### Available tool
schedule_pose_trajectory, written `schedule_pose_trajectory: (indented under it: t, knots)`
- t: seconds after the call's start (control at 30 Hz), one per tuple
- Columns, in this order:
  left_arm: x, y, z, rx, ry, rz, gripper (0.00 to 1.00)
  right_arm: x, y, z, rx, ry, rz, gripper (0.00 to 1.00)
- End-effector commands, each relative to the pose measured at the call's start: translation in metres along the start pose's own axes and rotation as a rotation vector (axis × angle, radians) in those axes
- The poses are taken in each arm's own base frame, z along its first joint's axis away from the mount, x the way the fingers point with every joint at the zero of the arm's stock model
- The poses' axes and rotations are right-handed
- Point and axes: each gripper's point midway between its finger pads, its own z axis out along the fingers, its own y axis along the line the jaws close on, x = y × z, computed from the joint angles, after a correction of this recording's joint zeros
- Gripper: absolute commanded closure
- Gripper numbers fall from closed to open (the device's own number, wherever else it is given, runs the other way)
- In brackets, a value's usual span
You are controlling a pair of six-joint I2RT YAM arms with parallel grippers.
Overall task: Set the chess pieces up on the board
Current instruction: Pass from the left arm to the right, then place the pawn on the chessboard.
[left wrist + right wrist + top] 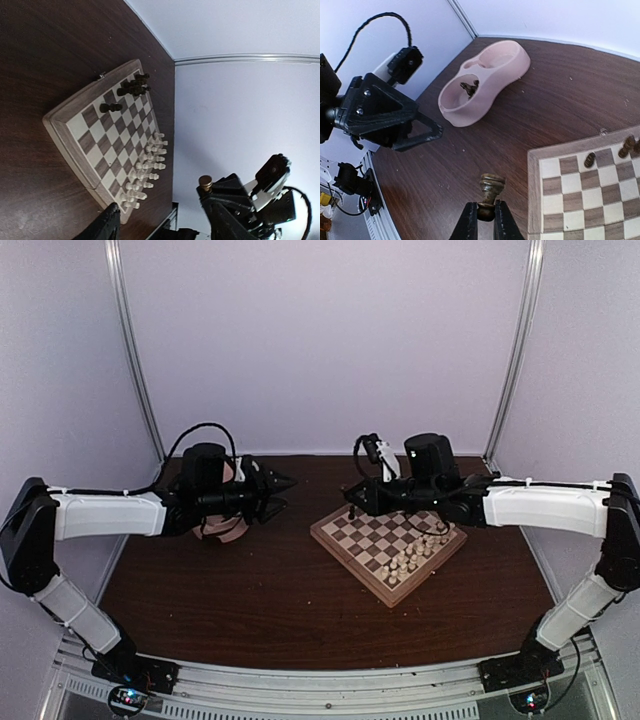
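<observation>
The board [372, 540] lies right of centre, its corner toward me. Several dark chess pieces [132, 89] stand near its far corner, and one dark piece [111, 107] stands alone. Cream chessmen [412, 558] fill its near right edge. My right gripper [485, 219] is shut on a dark chess piece [490, 192] and holds it above the table just off the board's left corner [536, 165]. My left gripper [282, 492] is open and empty, in the air left of the board. Both of its fingers [105, 227] show in the left wrist view.
A pink double bowl [485, 80] sits at the back left behind my left arm, with dark chess pieces [469, 88] in one cup. White walls close the back and sides. Bare dark table [260, 590] lies in front of the board.
</observation>
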Motion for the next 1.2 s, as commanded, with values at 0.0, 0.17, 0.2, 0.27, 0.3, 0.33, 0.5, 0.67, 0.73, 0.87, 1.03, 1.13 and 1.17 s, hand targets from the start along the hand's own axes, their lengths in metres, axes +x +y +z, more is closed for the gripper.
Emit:
schedule_pose_trajectory:
  t: [0.0,0.17,0.2,0.27,0.3,0.33,0.5,0.67,0.73,0.87,1.03,1.13,1.17]
  knots:
    - [-0.007,-0.008,-0.015,-0.045,0.013,0.231,0.37,0.035,-0.037,-0.035,0.095,0.231,0.125,1.0]
    - [-0.008,-0.002,-0.028,-0.196,0.05,0.425,0.38,0.06,-0.062,-0.056,0.103,0.493,0.207,1.0]
    - [-0.009,-0.002,-0.032,-0.22,0.051,0.459,0.38,0.063,-0.066,-0.057,0.105,0.533,0.209,1.0]
    - [-0.012,0.001,-0.039,-0.27,0.046,0.507,0.38,0.066,-0.075,-0.06,0.115,0.597,0.202,1.0]
    - [-0.014,0.001,-0.043,-0.287,0.04,0.529,0.38,0.065,-0.08,-0.058,0.124,0.612,0.2,1.0]
    - [-0.015,0.003,-0.047,-0.31,0.035,0.544,0.38,0.066,-0.085,-0.057,0.132,0.629,0.202,1.0]
    - [-0.024,0.008,-0.066,-0.409,-0.003,0.598,0.38,0.065,-0.111,-0.045,0.173,0.713,0.205,0.99]
    - [-0.028,0.009,-0.076,-0.46,-0.014,0.65,0.39,0.074,-0.137,-0.034,0.226,0.84,0.198,0.98]
    - [-0.03,0.009,-0.079,-0.476,-0.016,0.668,0.39,0.08,-0.146,-0.032,0.252,0.888,0.19,0.98]
    - [-0.032,0.011,-0.081,-0.497,-0.02,0.678,0.39,0.086,-0.161,-0.032,0.308,0.948,0.192,0.95]
    - [-0.032,0.016,-0.078,-0.51,-0.01,0.674,0.39,0.091,-0.171,-0.031,0.348,0.982,0.19,0.94]
    - [-0.031,0.019,-0.077,-0.516,-0.007,0.672,0.39,0.093,-0.176,-0.028,0.355,0.986,0.189,0.93]
    - [-0.031,0.019,-0.077,-0.516,-0.006,0.672,0.39,0.094,-0.177,-0.027,0.358,0.987,0.189,0.92]
